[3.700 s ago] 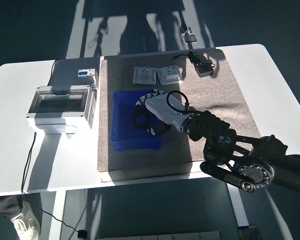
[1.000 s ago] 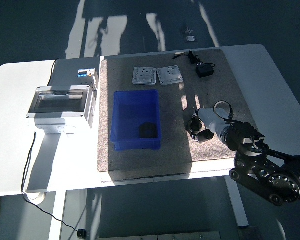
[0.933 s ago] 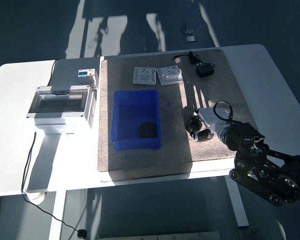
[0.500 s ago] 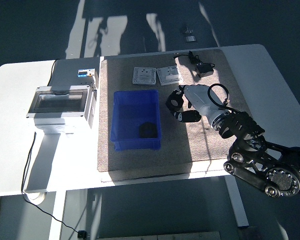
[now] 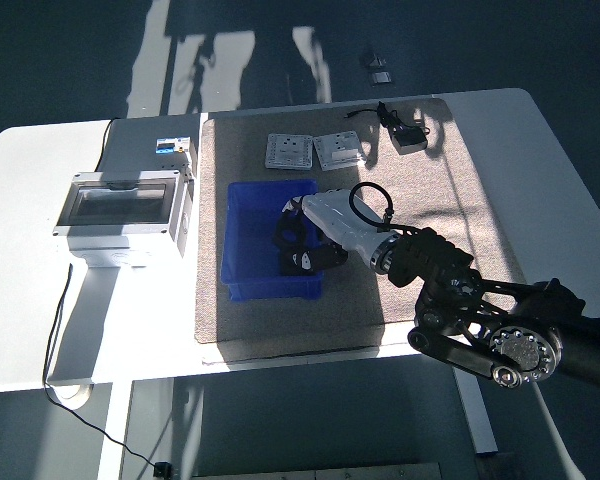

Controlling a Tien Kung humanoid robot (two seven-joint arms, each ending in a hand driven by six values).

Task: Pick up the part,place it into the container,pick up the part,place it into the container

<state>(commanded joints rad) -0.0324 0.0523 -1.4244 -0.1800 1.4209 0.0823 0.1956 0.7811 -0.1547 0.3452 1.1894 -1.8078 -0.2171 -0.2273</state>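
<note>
Blue container sits on the mat; my right hand hovers over it, fingers curled around one dark part. Two grey plates lie beyond, and one adapter.

Grey enclosure, two plates, adapter.

A blue rectangular container sits open-topped on the mat left of centre. A dark part shows inside its near right corner, partly hidden and hard to make out.
</note>
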